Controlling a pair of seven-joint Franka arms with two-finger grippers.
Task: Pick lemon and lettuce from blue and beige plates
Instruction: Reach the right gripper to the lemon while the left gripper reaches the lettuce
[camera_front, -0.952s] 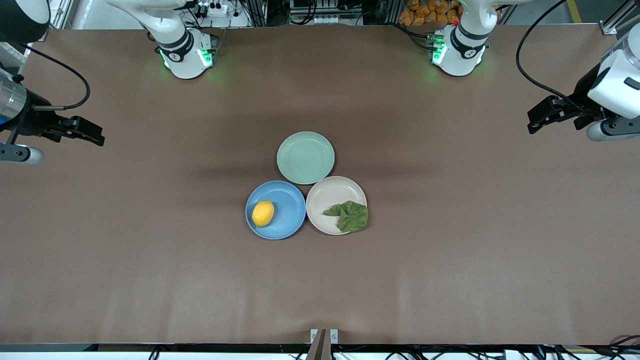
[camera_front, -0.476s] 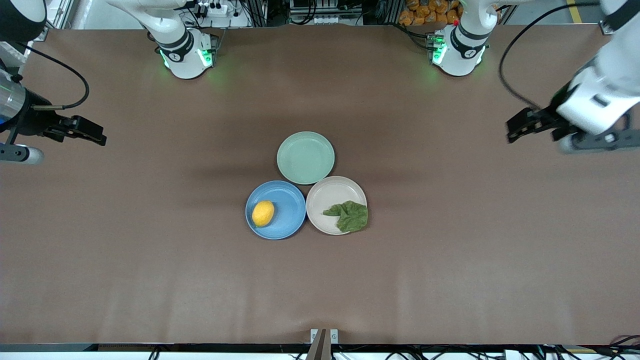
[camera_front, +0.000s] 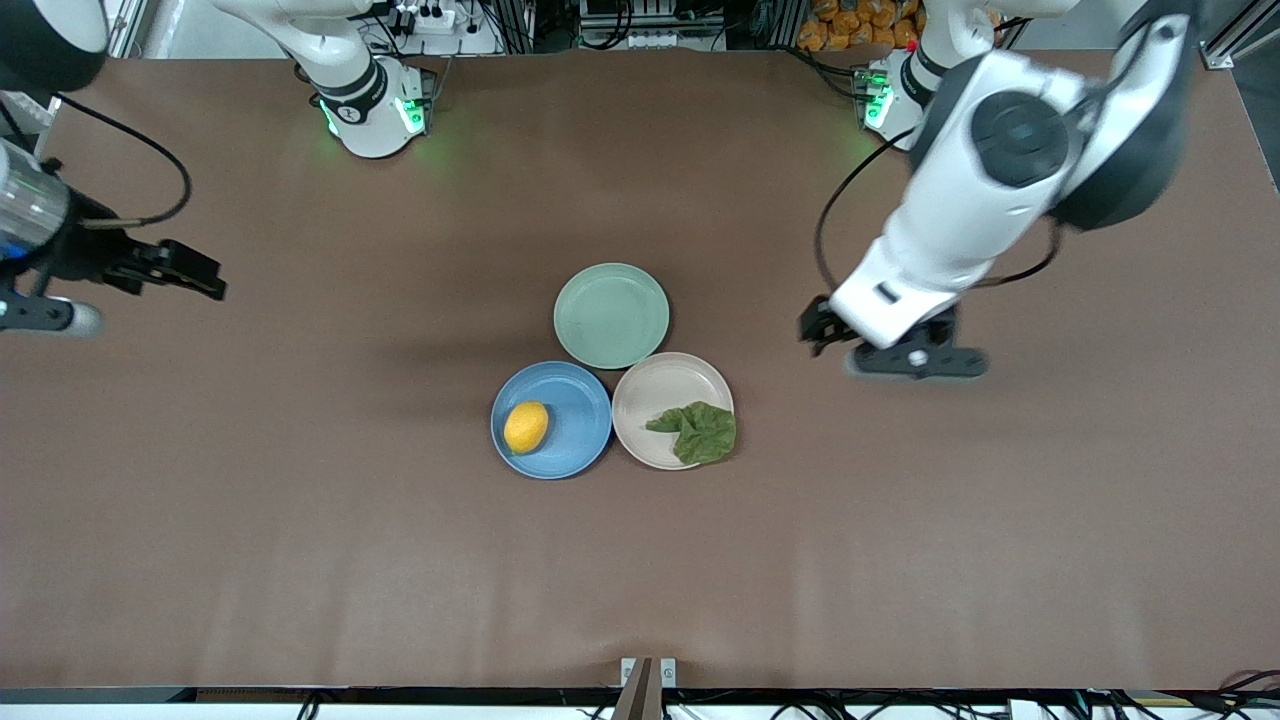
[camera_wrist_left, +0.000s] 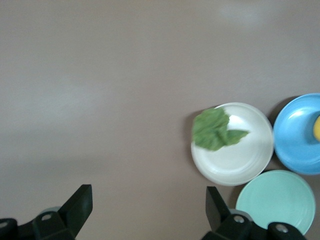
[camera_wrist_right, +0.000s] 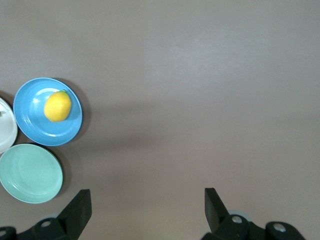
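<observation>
The lemon (camera_front: 526, 427) lies on the sky blue plate (camera_front: 580, 405). The lettuce (camera_front: 700, 432) lies on the beige plate (camera_front: 655, 390) beside it, overhanging the rim. My left gripper (camera_front: 818, 333) is open and empty, over bare table between the beige plate and the left arm's end. Its wrist view (camera_wrist_left: 147, 210) shows the lettuce (camera_wrist_left: 212, 129), beige plate (camera_wrist_left: 240, 162), blue plate (camera_wrist_left: 295, 142) and the lemon's edge (camera_wrist_left: 317, 127). My right gripper (camera_front: 200, 278) is open and empty over the right arm's end of the table. Its wrist view (camera_wrist_right: 147, 210) shows the lemon (camera_wrist_right: 57, 105) on the blue plate (camera_wrist_right: 32, 127).
An empty mint-green plate (camera_front: 611, 315) touches both plates, farther from the front camera; it also shows in the left wrist view (camera_wrist_left: 277, 200) and the right wrist view (camera_wrist_right: 30, 172). The brown table (camera_front: 640, 560) is bare around the plates.
My left arm has swung in from the table's end toward the plates and now hangs close to the beige plate. My right gripper has shifted slightly toward the plates.
</observation>
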